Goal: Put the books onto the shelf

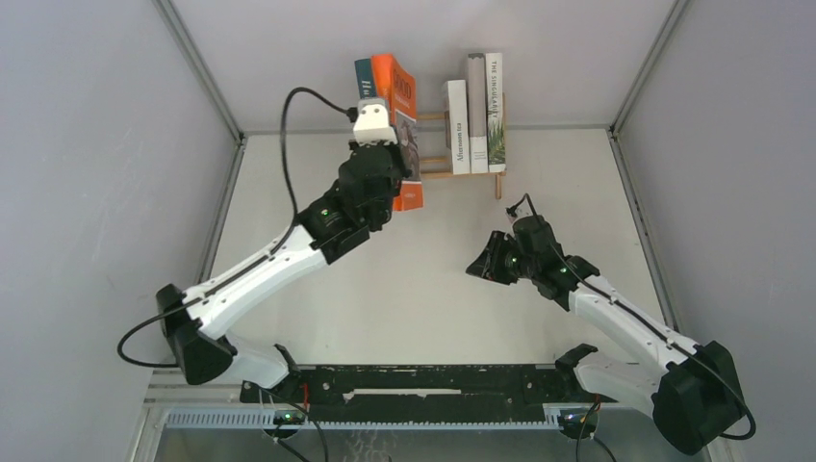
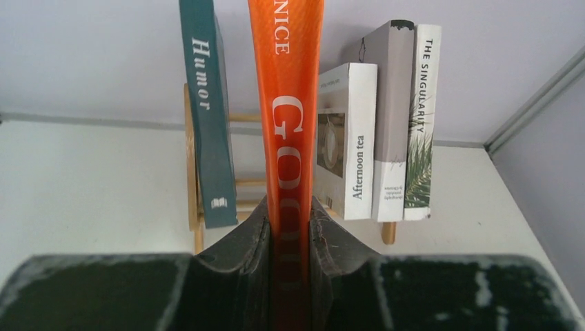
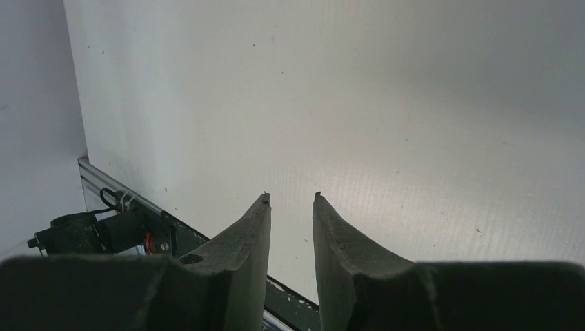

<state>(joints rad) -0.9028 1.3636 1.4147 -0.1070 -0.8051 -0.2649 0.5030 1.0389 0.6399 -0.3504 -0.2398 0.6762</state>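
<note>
The left gripper [image 2: 288, 207] was clamped tight on the spine of the orange "GOOD" book [image 2: 286, 103], held upright and seemingly lined up with the gap between the teal "Humor" book [image 2: 207, 117] and the white book [image 2: 348, 138] on the shelf [image 2: 190, 172]. It should go in straight, brushing neither neighbour. The right gripper [image 3: 291, 200] hung part-open and empty above the table [image 3: 414, 103]. The jaws hid the orange book's bottom edge.

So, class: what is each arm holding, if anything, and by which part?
Left jaws clamp the orange book at its spine's lower end; right jaws hold nothing.
</note>
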